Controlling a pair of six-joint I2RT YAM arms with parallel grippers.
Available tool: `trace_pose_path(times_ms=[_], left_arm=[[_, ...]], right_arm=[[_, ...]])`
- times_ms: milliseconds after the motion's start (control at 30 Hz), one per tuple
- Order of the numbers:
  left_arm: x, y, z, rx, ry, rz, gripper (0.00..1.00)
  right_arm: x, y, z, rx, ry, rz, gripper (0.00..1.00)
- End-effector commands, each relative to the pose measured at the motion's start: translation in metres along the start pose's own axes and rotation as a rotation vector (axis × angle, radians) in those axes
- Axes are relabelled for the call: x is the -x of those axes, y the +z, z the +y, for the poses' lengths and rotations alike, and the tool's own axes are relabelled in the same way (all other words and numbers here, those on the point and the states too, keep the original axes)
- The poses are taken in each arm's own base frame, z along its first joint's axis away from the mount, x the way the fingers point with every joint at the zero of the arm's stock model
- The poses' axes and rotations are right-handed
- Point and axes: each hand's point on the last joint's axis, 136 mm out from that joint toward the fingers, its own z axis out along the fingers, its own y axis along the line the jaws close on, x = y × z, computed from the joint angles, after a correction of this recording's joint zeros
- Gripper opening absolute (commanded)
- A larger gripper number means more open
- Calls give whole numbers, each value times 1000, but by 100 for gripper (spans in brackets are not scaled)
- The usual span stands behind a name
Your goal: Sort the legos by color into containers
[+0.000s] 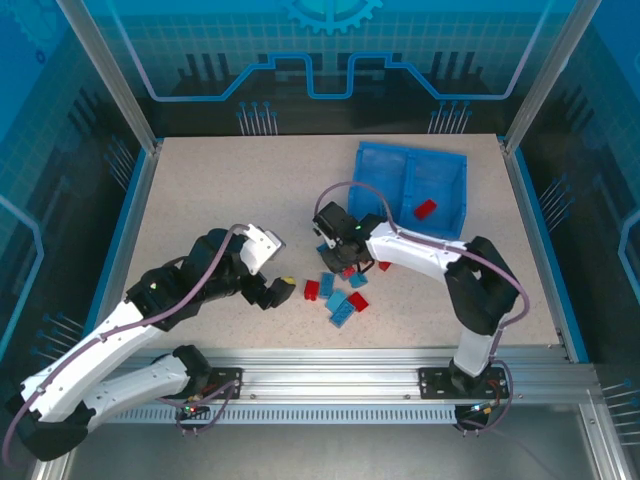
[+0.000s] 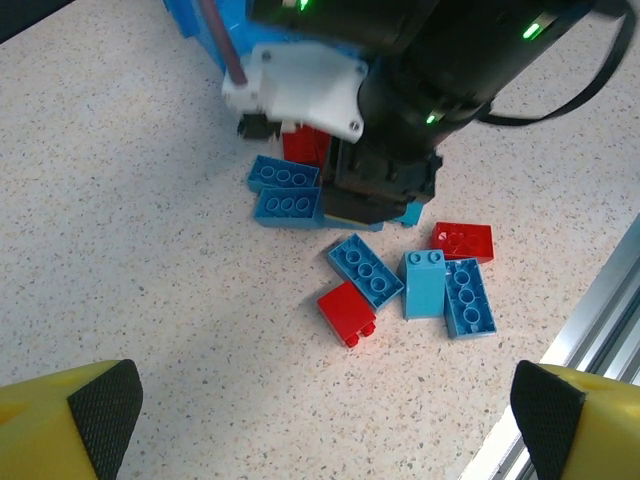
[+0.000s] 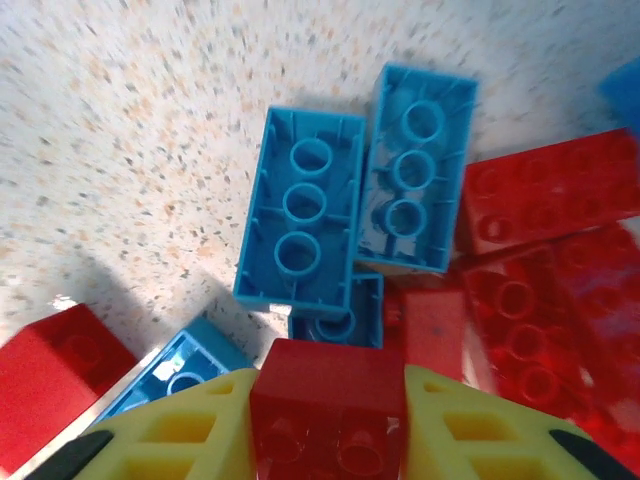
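Right claw (image 3: 330, 445) pinching glossy red brick (image 3: 328, 385); two blue bricks (image 3: 300, 220) lying upside down, round tubes showing. Left claw (image 2: 325, 410) standing spread.

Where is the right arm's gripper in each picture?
Top external: the right gripper is mid-table, lowered below-left of the tray.
Left wrist: top centre, a black body.
Right wrist: bottom edge, yellow fingers either side of a red brick.
Shared landmark: two upturned blue bricks side by side, right next to it.
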Motion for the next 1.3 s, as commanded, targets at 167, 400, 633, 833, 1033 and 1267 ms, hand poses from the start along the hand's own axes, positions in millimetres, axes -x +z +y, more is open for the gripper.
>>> trace_pose_path(times_ms=[167, 400, 633, 833, 1033, 1267], left_arm=[[23, 9, -6, -36, -58, -88, 99], [37, 27, -8, -47, -99, -83, 99], [44, 37, 0, -2, -227, -45, 99], [44, 42, 9, 50, -349, -31, 99], [32, 47, 26, 157, -609, -30, 99], [9, 55, 40, 261, -980, -47, 99]], right_arm=[[34, -110, -79, -113, 190, -269, 34], [32, -140, -217, -300, 481, -376, 34], [14, -83, -302, -329, 701, -244, 34], [4, -18, -320, -267, 841, -127, 34], [-3, 21, -324, -241, 880, -32, 38], [0, 8, -328, -251, 874, -48, 50]])
